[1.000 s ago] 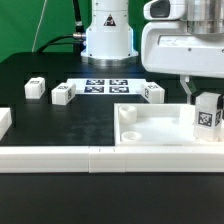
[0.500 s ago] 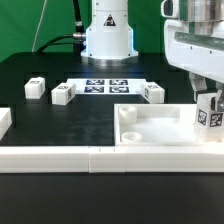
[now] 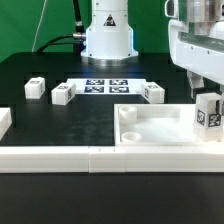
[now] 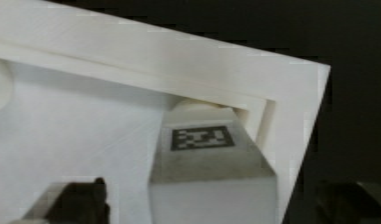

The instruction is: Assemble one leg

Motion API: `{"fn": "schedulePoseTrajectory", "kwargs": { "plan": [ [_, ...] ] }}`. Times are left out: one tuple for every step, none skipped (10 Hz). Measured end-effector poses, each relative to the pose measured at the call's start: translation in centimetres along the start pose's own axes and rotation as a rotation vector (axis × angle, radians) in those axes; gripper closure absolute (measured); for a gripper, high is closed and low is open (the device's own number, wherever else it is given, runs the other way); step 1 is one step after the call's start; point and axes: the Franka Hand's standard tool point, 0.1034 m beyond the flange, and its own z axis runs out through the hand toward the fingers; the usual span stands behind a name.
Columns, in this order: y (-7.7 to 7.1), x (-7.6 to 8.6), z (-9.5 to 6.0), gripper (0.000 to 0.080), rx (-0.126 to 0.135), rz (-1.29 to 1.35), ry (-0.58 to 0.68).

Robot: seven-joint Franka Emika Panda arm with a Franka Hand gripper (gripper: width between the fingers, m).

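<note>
A leg [image 3: 208, 114], a small white block with a black-and-white tag, stands upright in the corner of the big white tray-like piece [image 3: 150, 128] at the exterior view's right. In the wrist view the leg [image 4: 213, 150] sits in that walled corner [image 4: 293, 90]. My gripper [image 3: 205, 98] hangs over the leg with its dark fingers [image 4: 80, 200] on either side. A gap shows between each finger and the leg, so the gripper [image 4: 213, 205] looks open around it.
Three more legs [image 3: 36, 88], [image 3: 63, 95], [image 3: 153, 92] lie on the black table around the marker board [image 3: 105, 86]. A long white bar [image 3: 90, 158] runs along the front. A white piece [image 3: 5, 120] sits at the left edge. The arm's base [image 3: 107, 30] stands behind.
The gripper has opened wider over the leg. The leg stays upright in the tray corner.
</note>
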Motion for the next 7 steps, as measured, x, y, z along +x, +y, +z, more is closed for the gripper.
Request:
{"fn": "schedulePoseTrajectory", "kwargs": {
  "plan": [
    [0.07, 0.04, 0.05, 0.0160, -0.004, -0.135, -0.001],
    [0.09, 0.00, 0.16, 0.0153, -0.006, -0.218, -0.001],
    [0.18, 0.31, 0.26, 0.0153, -0.006, -0.356, -0.002],
    [0.16, 0.29, 0.25, 0.0153, -0.010, -0.442, 0.000],
    [0.08, 0.05, 0.42, 0.0150, -0.007, -0.565, 0.009],
    [0.09, -0.14, 0.55, 0.0150, -0.018, -0.685, 0.017],
    [-0.03, 0.02, 0.43, 0.0150, -0.035, -0.821, 0.019]
  ]
}}
